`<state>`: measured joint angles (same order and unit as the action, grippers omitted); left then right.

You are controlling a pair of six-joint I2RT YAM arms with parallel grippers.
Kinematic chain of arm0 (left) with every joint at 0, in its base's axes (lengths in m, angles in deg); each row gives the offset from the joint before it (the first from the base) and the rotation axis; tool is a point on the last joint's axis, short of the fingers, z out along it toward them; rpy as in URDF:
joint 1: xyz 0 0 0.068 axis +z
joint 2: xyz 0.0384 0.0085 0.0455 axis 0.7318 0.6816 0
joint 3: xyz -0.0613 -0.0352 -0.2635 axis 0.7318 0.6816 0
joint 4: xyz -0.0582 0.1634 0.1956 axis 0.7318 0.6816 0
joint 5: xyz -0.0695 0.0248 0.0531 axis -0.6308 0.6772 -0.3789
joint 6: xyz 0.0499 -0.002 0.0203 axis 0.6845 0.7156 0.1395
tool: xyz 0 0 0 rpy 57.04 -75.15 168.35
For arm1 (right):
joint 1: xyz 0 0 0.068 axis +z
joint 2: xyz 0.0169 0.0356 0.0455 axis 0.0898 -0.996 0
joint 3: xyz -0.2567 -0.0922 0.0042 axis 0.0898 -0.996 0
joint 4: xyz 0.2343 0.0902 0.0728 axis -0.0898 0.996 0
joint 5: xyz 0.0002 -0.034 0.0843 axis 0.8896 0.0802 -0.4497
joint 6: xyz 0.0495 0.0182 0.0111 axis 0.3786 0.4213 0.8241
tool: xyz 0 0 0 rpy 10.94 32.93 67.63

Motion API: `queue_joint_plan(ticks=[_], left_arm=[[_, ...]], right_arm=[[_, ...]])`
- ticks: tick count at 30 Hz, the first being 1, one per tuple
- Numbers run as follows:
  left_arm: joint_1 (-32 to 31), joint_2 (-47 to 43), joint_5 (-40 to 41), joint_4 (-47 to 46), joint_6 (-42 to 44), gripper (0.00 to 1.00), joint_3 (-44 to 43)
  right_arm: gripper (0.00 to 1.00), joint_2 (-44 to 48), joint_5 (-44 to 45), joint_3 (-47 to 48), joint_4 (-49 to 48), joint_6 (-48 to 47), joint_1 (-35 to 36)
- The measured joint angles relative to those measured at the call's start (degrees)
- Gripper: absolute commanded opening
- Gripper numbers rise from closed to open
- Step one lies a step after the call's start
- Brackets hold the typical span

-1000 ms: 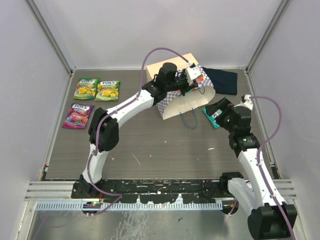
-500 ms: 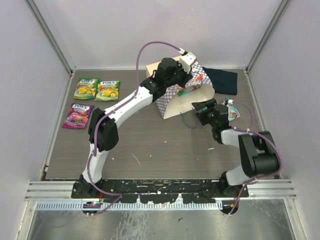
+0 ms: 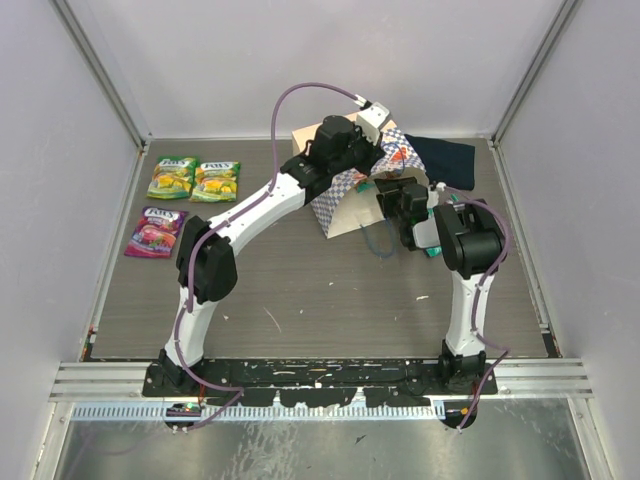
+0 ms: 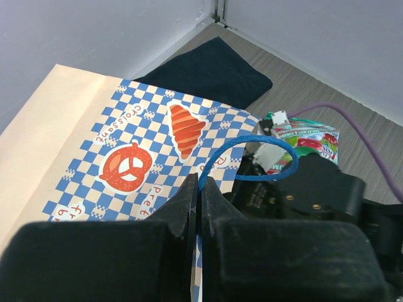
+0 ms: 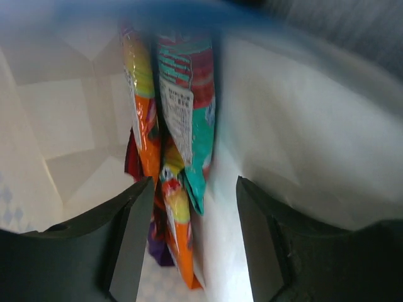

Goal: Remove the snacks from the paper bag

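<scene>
left gripper (image 4: pixel 196 186) pinches the bag's blue handle. right gripper (image 5: pixel 193 189), spread wide, sits inside the bag facing upright pouches (image 5: pixel 187 94). cloth (image 4: pixel 208 69) lies just behind the bag.

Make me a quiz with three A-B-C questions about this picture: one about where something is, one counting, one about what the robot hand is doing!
1. Where is the dark blue cloth?
A) inside the bag
B) on the table, right of the bag
C) on a robot arm

2. How many candy pouches lie on the table's left side?
A) two
B) three
C) five

3. The right gripper is:
A) open inside the bag
B) shut on the cloth
C) far from the bag

Answers: 1 B, it lies flat near the back-right corner. 2 B, two green-yellow ones plus the purple pouch. 3 A, its fingers are spread with pouches between them.
</scene>
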<state>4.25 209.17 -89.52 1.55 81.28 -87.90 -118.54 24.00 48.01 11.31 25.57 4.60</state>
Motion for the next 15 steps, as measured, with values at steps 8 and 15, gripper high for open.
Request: queue_joint_plan(ticks=[8, 15], left_arm=[[0.0, 0.0, -0.6, 0.0, -0.6, 0.0, 0.2], [-0.2, 0.0, -1.0, 0.1, -0.6, 0.0, 0.9]], right_arm=[[0.42, -7.1, 6.0, 13.0, 7.1, 1.7, 1.8], [0.12, -12.3, 8.1, 21.7, 11.5, 2.8, 1.9]])
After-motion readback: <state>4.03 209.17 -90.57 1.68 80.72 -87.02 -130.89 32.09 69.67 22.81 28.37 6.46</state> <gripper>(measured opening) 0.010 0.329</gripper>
